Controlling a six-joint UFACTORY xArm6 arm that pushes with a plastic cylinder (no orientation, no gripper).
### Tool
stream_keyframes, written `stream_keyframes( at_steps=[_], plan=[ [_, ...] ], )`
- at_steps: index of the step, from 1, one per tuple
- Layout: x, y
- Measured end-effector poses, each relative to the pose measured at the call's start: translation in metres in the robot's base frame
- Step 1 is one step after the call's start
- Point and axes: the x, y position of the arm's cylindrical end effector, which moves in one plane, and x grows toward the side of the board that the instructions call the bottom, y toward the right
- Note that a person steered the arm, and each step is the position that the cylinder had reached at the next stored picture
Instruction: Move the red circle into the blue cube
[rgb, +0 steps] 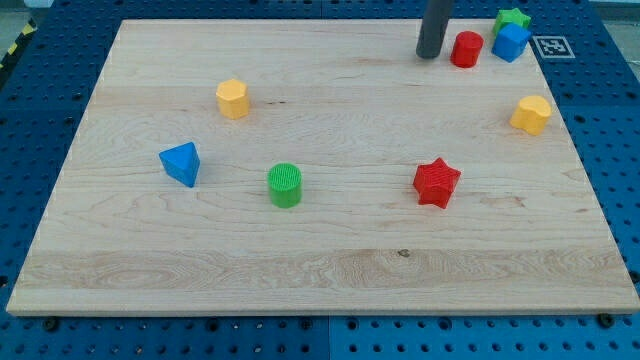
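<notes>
Red circle (466, 49) stands just to the view's right of my tip (429, 55), near the top edge of the wooden board (320, 250); the two do not touch, and a thin gap lies between them. There is no pincer on this arm, so nothing is open, closed or gripping: the arm ends in a plain dark rod that comes down from the view's top, and its lower end rests on the board beside the red block. The red circle is a short upright cylinder, bright red, with faint ribbing on its side and a flat round top. Just to its right, close but apparently not touching, sits the blue cube (511, 42), turned so that one corner faces the view's bottom. Behind the blue cube, and partly hidden by it, is a green star (513, 17) at the board's top right corner. Farther down on the view's right lies a yellow heart-shaped block (532, 115). A red star (436, 182) lies right of the board's middle, a green cylinder (285, 185) left of the middle, a blue triangular block (181, 163) farther left, and another yellow block (232, 98) above those two, all well apart from my tip.
</notes>
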Motion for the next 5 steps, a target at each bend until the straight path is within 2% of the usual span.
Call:
stream_keyframes(
  at_steps=[1,2,5],
  plan=[
    [-0.017,0.016],
    [-0.017,0.012],
    [-0.015,-0.034]
  ],
)
